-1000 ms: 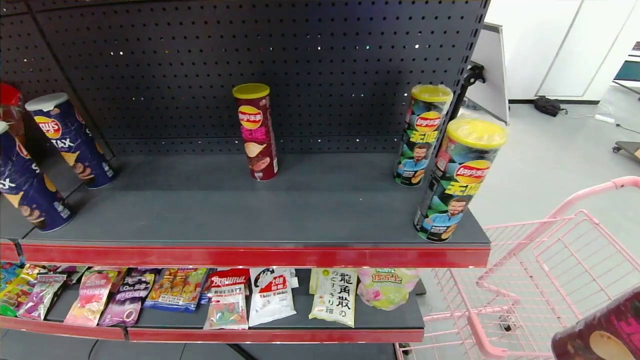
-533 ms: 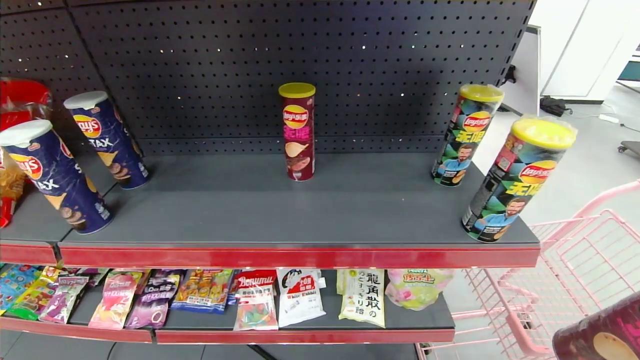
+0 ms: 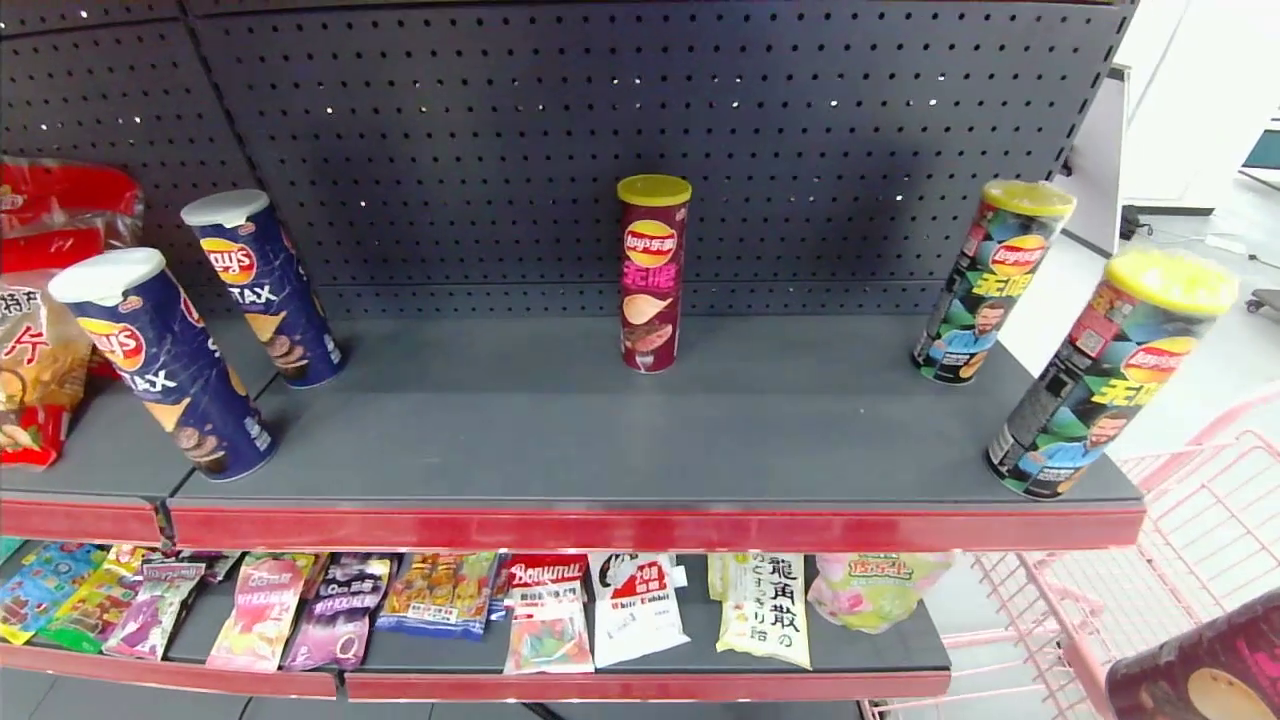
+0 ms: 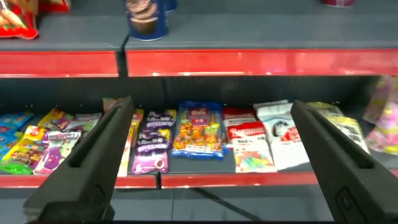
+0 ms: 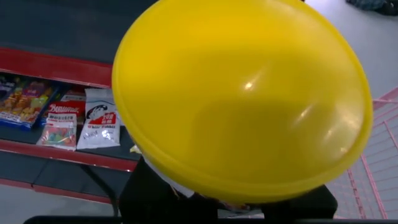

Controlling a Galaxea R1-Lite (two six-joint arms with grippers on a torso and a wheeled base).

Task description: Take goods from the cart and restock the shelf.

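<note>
Mid-carry, the maroon can (image 3: 1195, 665) at the frame's lower right seems clenched in the right fingers, hidden beneath its lid (image 5: 242, 93), left fingers (image 4: 87, 168) spread empty; next, stand it on the shelf (image 3: 560, 440).

On the dark metal shelf (image 3: 560, 440), a maroon cardboard tube (image 3: 651, 275) stands far centre. A blue cardboard tube (image 3: 165, 365) stands left, a green cardboard tube (image 3: 1110, 375) right.

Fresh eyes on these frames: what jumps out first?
A big yellow lid sits right up against the right wrist camera. On the upper shelf, one maroon can stands alone mid-back, between two blue cans at left and two green cans at the right end, by the pink cart.
</note>
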